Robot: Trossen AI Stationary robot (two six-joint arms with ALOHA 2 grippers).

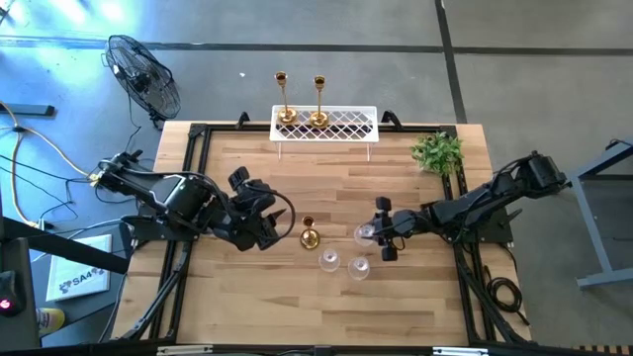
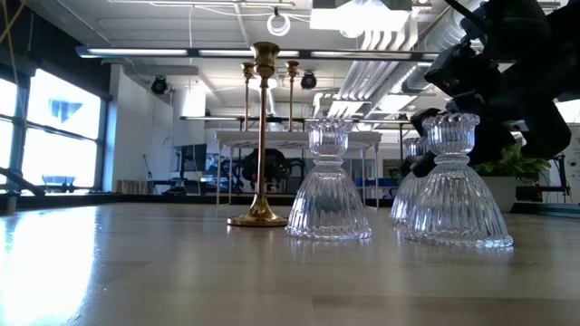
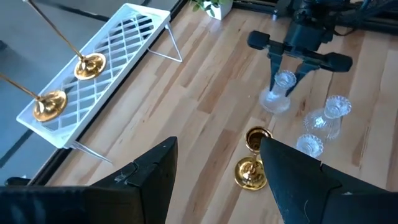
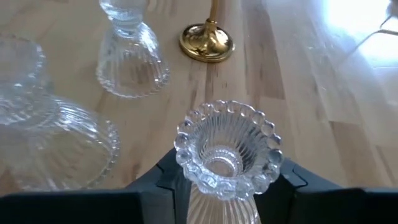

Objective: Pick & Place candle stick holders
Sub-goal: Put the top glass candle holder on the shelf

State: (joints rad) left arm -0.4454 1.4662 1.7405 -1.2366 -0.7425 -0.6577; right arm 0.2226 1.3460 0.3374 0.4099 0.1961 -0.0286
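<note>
Three clear glass candle stick holders stand near the table's middle. My right gripper (image 1: 374,232) is shut on the farthest one (image 1: 365,233). The other two (image 1: 329,260) (image 1: 358,268) stand on their bases nearer the front edge. A gold holder (image 1: 309,235) stands upright on its round base left of them. Two more gold holders (image 1: 284,99) (image 1: 318,102) stand on the white lattice rack (image 1: 346,126) at the far edge. My left gripper (image 3: 217,149) hovers open above the table, left of the lone gold holder (image 3: 252,167). My right gripper pinches the glass holder's neck just under its beaded top cup (image 4: 227,149), one finger (image 4: 163,180) on each side. The fingers come from the table's right side, slanting down. The holder stands upright with its base (image 3: 273,102) on the table.
A small green plant (image 1: 438,151) sits at the far right corner. The two free glass holders (image 4: 130,59) (image 4: 50,137) and the gold base (image 4: 206,40) stand close beyond my right gripper. Bare wood lies between the rack and the holders.
</note>
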